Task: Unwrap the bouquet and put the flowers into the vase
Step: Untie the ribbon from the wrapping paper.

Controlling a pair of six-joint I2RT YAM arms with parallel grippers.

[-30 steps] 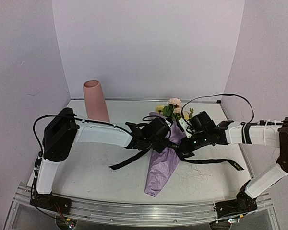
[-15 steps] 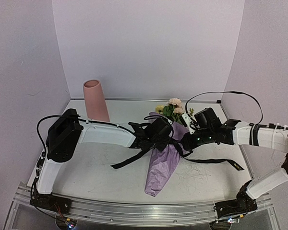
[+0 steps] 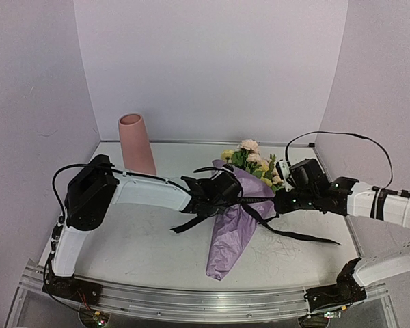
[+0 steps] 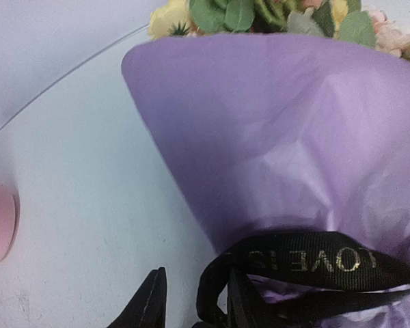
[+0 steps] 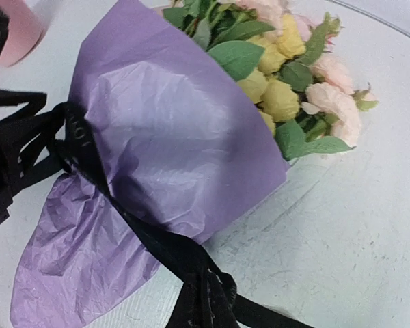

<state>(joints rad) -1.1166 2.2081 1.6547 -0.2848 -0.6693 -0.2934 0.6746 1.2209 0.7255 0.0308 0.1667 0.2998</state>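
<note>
Your right gripper [image 3: 277,202] clamps the black satin ribbon [image 4: 307,258] to draw it off the crinkled lilac paper-wrapped bouquet [image 3: 232,229]; your left gripper [image 4: 191,304] sits at the knot, likely bracing; whether it grips, you cannot tell.

**Scuffed table, metal edging, lilac walls**

A pale white table [image 3: 143,239] is spreading across the scene, its surface showing fine dark scuff marks [image 3: 283,251] toward the near right. A ribbed aluminium rail [image 3: 191,299] is running along its near edge, and a thin metal strip [image 3: 191,143] is lining its far edge. Plain lilac walls [image 3: 212,68] are closing in the table on the left, far and right sides.
</note>
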